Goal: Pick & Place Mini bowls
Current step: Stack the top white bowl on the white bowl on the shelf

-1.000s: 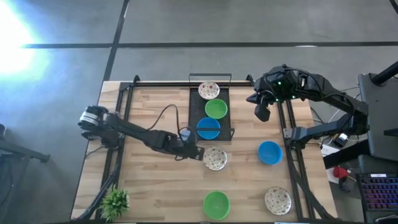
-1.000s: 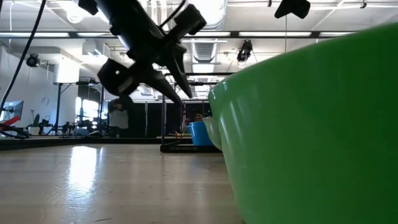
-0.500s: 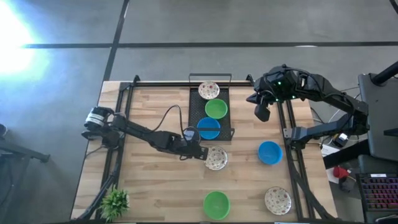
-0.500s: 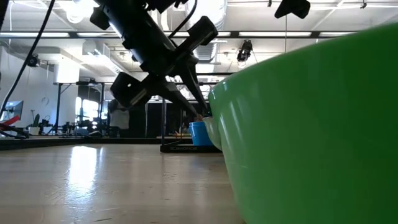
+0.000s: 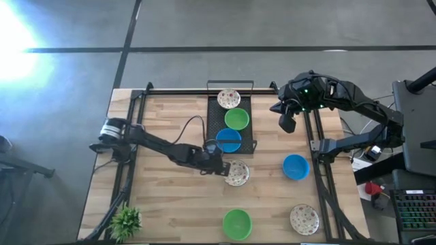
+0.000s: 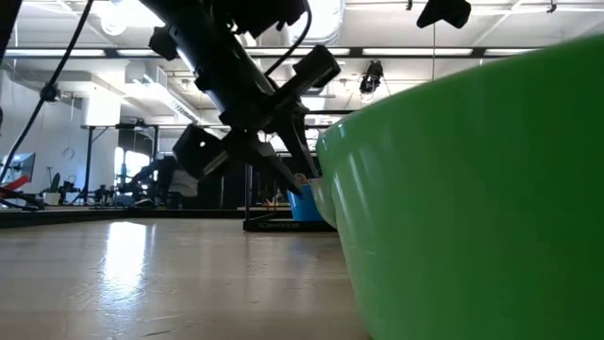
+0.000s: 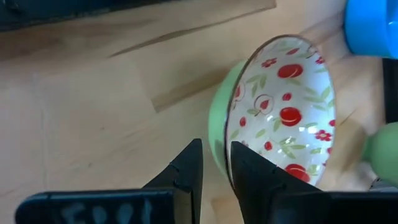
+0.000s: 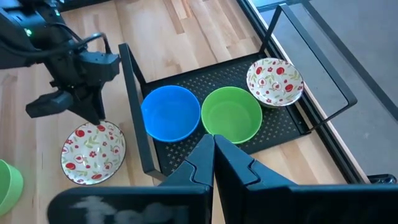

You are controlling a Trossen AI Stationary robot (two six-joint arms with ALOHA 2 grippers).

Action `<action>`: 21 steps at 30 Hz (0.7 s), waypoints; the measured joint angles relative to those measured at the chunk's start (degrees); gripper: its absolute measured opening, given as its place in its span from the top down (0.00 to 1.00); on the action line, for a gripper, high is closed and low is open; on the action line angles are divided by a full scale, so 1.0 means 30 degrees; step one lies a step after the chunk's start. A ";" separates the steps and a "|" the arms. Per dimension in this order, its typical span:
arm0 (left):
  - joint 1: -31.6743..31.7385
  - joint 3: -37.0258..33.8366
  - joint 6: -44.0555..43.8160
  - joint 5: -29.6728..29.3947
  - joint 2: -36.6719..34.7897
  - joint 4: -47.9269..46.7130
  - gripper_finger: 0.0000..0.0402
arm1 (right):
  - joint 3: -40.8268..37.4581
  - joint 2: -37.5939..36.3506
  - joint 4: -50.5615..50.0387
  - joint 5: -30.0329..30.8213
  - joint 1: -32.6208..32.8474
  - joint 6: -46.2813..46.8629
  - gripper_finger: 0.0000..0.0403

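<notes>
Three mini bowls stand in the black tray (image 5: 212, 122): floral (image 5: 229, 99), green (image 5: 236, 119) and blue (image 5: 228, 140). Four more rest on their bases on the wooden table: floral (image 5: 236, 174), blue (image 5: 295, 167), green (image 5: 236, 223) and floral (image 5: 304, 219). My left gripper (image 5: 221, 168) (image 7: 216, 163) is low at the left rim of the floral bowl (image 7: 286, 106) just in front of the tray, part open. My right gripper (image 5: 286, 122) (image 8: 212, 146) hangs shut, high above the table's far right part. My left gripper straddles the floral bowl's rim (image 7: 229, 134) on the side toward the table's left. One finger (image 7: 249, 177) is inside the bowl and the other (image 7: 186, 174) is against its pale green outer wall. The fingers slant down from the left. The bowl sits on the table.
A small potted plant (image 5: 126, 221) stands at the near left corner. The tray has a raised wire frame (image 8: 134, 106) around it. In the low view the near green bowl (image 6: 472, 198) fills the right half. Bare wood lies left of the tray.
My left gripper has moved toward the table's right and down onto the floral bowl's left rim. The bowl has stayed where it was. My right arm has kept still.
</notes>
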 joint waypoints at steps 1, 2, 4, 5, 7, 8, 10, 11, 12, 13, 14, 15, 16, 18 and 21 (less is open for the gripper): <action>0.0036 0.0056 0.0000 0.0101 0.0112 0.0010 0.81 | 0.0000 0.0000 0.0000 0.0007 0.0000 0.0005 0.98; 0.0058 0.0114 0.0000 0.0132 0.0216 0.0015 0.81 | 0.0000 0.0000 0.0000 0.0006 0.0000 0.0007 0.98; 0.0123 0.0252 0.0007 0.0170 0.0371 0.0030 0.81 | 0.0000 0.0000 0.0000 0.0007 -0.0002 0.0007 0.98; 0.0144 0.0306 0.0007 0.0190 0.0473 0.0050 0.81 | 0.0000 0.0000 0.0000 0.0007 0.0000 0.0007 0.98; 0.0173 0.0396 0.0034 0.0205 0.0575 0.0019 0.81 | 0.0000 0.0000 0.0000 0.0007 0.0000 0.0015 0.98; 0.0180 0.0451 0.0066 0.0198 0.0635 0.0025 0.81 | 0.0000 0.0000 0.0000 0.0007 0.0000 0.0015 0.98; 0.0180 0.0572 0.0066 0.0221 0.0782 0.0117 0.81 | 0.0000 0.0000 0.0000 0.0003 0.0000 0.0022 0.98; 0.0180 0.0618 0.0066 0.0257 0.0863 0.0115 0.81 | 0.0000 0.0000 0.0000 0.0007 0.0000 0.0029 0.98; 0.0180 0.0652 0.0066 0.0330 0.0967 0.0102 0.81 | 0.0000 0.0000 0.0000 0.0006 -0.0001 0.0029 0.98; 0.0180 0.0727 0.0066 0.0393 0.1133 0.0059 0.81 | 0.0000 0.0000 0.0000 0.0007 0.0000 0.0029 0.98; 0.0180 0.0778 0.0066 0.0436 0.1229 0.0070 0.81 | 0.0000 0.0000 0.0000 0.0007 0.0000 0.0036 0.98; 0.0185 0.0804 0.0070 0.0522 0.1310 0.0071 0.81 | 0.0000 0.0000 0.0000 0.0007 0.0000 0.0036 0.98; 0.0187 0.0877 0.0062 0.0548 0.1432 0.0051 0.81 | 0.0000 0.0000 0.0000 0.0000 0.0000 0.0036 0.98; 0.0195 0.0943 0.0046 0.0584 0.1483 0.0124 0.81 | 0.0000 0.0000 0.0007 0.0007 0.0000 0.0066 0.98; 0.0260 0.0943 -0.0029 0.0577 0.1482 0.0048 0.82 | 0.0000 0.0000 0.0007 0.0009 -0.0001 0.0066 0.98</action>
